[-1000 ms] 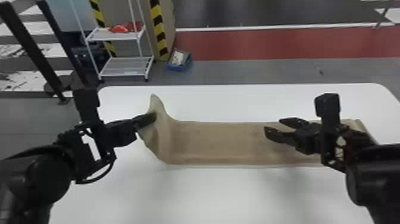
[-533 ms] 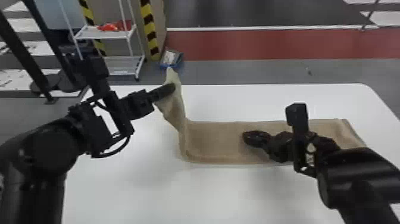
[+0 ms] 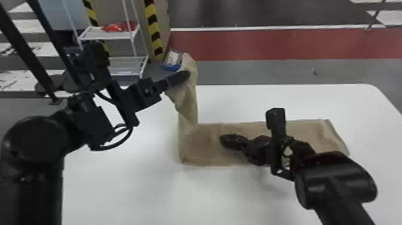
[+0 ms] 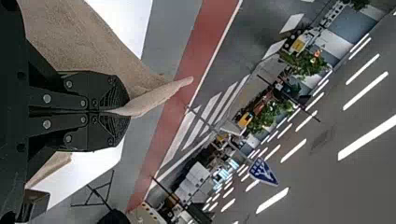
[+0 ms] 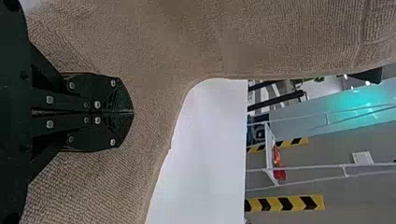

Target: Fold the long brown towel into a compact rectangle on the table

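Under the towel (image 3: 314, 131), a broad white table (image 3: 119, 194) with a rounded far corner. Beyond the towel, past the table's far edge, a grey floor (image 3: 284, 71), then a red strip (image 3: 254, 45) with a white line along its far side, then darker ground (image 3: 239, 13). Beyond the towel and off past its left end, a white wire-framed shelf (image 3: 104, 34) with something red (image 3: 115, 27) on top, and next to it black-and-yellow striped tape (image 3: 153, 27). Just behind the towel's raised tip, on the floor, a blue box (image 3: 172, 65) with pale contents.

Laid flat along the table at its right part, lifted clear at its left end: so with the towel, rising in a loose, creased drape with a slanting flap. At the towel's raised end, the left gripper (image 3: 184, 75), clenched on the cloth; in the left wrist view, fingers (image 4: 114, 91) pressed together, with a tongue of cloth poking out past their tips.

Over the flat part of the towel, a little in from the upright drape, the right gripper (image 3: 228, 140). Fingers (image 5: 114, 93) closed against each other in the right wrist view, with cloth spread behind them. Contact between tips and towel: yes, resting on it.
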You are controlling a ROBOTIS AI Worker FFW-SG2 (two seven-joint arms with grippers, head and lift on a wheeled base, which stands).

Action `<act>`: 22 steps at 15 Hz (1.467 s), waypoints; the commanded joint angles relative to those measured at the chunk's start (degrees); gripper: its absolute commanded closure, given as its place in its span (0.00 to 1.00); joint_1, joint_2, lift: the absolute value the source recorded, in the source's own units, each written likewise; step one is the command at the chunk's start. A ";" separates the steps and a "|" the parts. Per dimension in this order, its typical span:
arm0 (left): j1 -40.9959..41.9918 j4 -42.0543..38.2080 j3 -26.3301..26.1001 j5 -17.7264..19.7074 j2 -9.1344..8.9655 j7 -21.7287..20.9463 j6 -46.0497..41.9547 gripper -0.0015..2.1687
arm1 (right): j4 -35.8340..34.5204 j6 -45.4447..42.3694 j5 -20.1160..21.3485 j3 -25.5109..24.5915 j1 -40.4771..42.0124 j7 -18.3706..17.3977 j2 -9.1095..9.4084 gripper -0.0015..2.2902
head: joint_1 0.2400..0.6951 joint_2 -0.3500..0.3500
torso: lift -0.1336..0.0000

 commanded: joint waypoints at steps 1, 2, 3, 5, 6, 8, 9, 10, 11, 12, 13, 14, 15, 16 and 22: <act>-0.04 0.16 -0.01 0.44 0.19 -0.31 0.02 0.77 | -1.08 0.72 -1.83 2.73 0.16 0.09 1.40 0.88 | 1.00 0.64 | 0.07; 0.05 0.16 -0.19 0.35 0.19 -0.31 0.02 0.77 | -4.16 0.19 -1.75 2.91 1.65 -0.87 1.40 0.88 | 1.00 0.67 | 0.07; 0.23 0.08 -0.28 0.00 0.19 -0.22 0.02 0.77 | -8.38 -1.57 -1.57 2.21 4.03 -2.54 1.40 0.80 | 1.00 0.69 | 0.07; 0.49 0.16 -0.54 -0.44 0.19 -0.05 -0.15 0.77 | -17.52 -4.91 -1.48 -1.05 8.95 -4.13 -0.24 0.14 | 1.00 0.70 | 0.07; 0.67 0.16 -0.54 -0.88 0.19 0.13 -0.15 0.77 | -20.51 -5.08 -1.75 -3.24 10.44 -4.30 -1.47 0.00 | 1.00 0.69 | 0.07; 1.72 -0.10 -2.03 -2.90 0.01 0.39 -0.15 0.77 | -24.11 -7.72 -4.91 -10.45 13.52 -5.71 -3.75 0.01 | 0.98 0.63 | 0.07; 2.43 -0.19 -3.26 -3.95 -0.43 0.66 -0.15 0.77 | -24.90 -9.83 -7.20 -12.91 15.01 -6.59 -5.42 0.02 | 0.97 0.60 | 0.07; 3.22 -0.27 -5.37 -5.01 -0.69 1.45 -0.33 0.77 | -25.52 -11.76 -9.57 -16.43 16.86 -7.38 -6.83 0.03 | 0.97 0.55 | 0.07; 3.66 -0.19 -8.01 -7.20 -0.78 1.97 -0.85 0.77 | -25.87 -14.23 -12.12 -20.38 18.70 -7.82 -7.53 0.03 | 0.97 0.46 | 0.07; 4.10 -0.19 -10.47 -8.35 -0.87 3.12 -1.91 0.77 | -25.87 -15.98 -14.05 -23.90 20.02 -7.99 -7.53 0.03 | 0.98 0.40 | 0.07; 4.80 -0.10 -13.63 -9.93 -0.87 4.17 -5.25 0.77 | -25.78 -17.21 -15.81 -27.68 21.08 -7.99 -7.53 0.03 | 0.99 0.34 | 0.07; 5.24 0.08 -16.97 -12.04 -0.87 5.75 -8.76 0.77 | -25.25 -18.44 -16.69 -31.10 21.87 -8.08 -7.53 0.03 | 1.00 0.28 | 0.07; 5.50 0.34 -19.70 -13.53 -1.31 6.90 -11.58 0.77 | -24.73 -20.03 -17.66 -33.48 22.57 -8.08 -7.62 0.03 | 1.00 0.21 | 0.07; 6.03 0.96 -22.25 -15.64 -2.01 7.95 -14.92 0.77 | -24.11 -20.73 -18.62 -35.94 23.36 -7.99 -7.80 0.03 | 0.99 0.10 | 0.07; 6.12 6.84 -30.77 -21.09 -5.70 9.44 -20.54 0.77 | -18.75 -26.00 -21.70 -40.77 24.94 -5.71 -9.55 0.04 | 0.99 0.00 | 0.07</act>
